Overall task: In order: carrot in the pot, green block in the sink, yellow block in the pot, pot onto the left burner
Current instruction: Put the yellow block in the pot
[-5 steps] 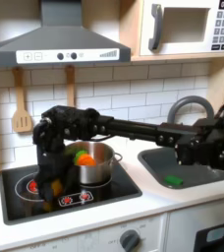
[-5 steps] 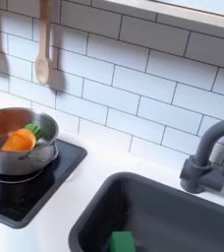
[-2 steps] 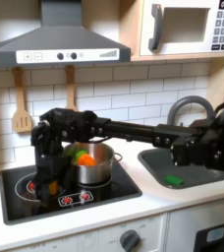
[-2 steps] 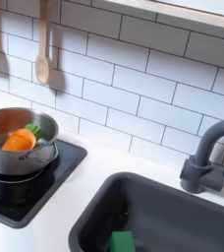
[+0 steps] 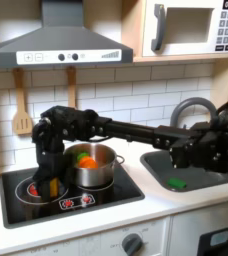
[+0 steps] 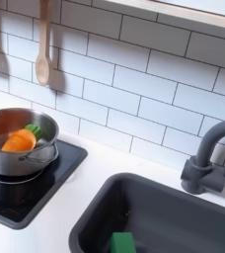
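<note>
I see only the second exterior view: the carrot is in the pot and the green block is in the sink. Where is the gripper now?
Observer: In the first exterior view the gripper is over the left burner, at the first exterior view's left of the pot.
Operator: And the yellow block? I do not find it in my view.
Observer: The yellow block is between the gripper's fingers, not held, standing on the stove.
</note>
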Controlling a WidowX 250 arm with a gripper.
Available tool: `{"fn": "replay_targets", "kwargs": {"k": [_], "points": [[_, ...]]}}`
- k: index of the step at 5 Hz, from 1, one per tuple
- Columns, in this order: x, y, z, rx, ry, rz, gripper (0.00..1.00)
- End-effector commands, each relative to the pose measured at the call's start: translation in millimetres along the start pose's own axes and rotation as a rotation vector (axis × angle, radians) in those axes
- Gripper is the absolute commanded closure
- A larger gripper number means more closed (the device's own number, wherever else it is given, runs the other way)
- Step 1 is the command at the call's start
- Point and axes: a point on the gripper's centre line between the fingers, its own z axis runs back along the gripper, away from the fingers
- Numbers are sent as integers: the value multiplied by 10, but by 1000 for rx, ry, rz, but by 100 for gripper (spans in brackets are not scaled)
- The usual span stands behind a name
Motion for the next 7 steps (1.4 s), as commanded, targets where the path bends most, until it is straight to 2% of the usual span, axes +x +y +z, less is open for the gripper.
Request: {"fn": "replay_targets", "kwargs": {"k": [1, 2, 4, 7], "points": [[93, -68, 61, -2, -32, -14, 0], [99, -81, 14, -8, -17, -9, 0], [127, -44, 56, -6, -30, 2, 0], [187, -45, -3, -14, -25, -5, 0]]}}
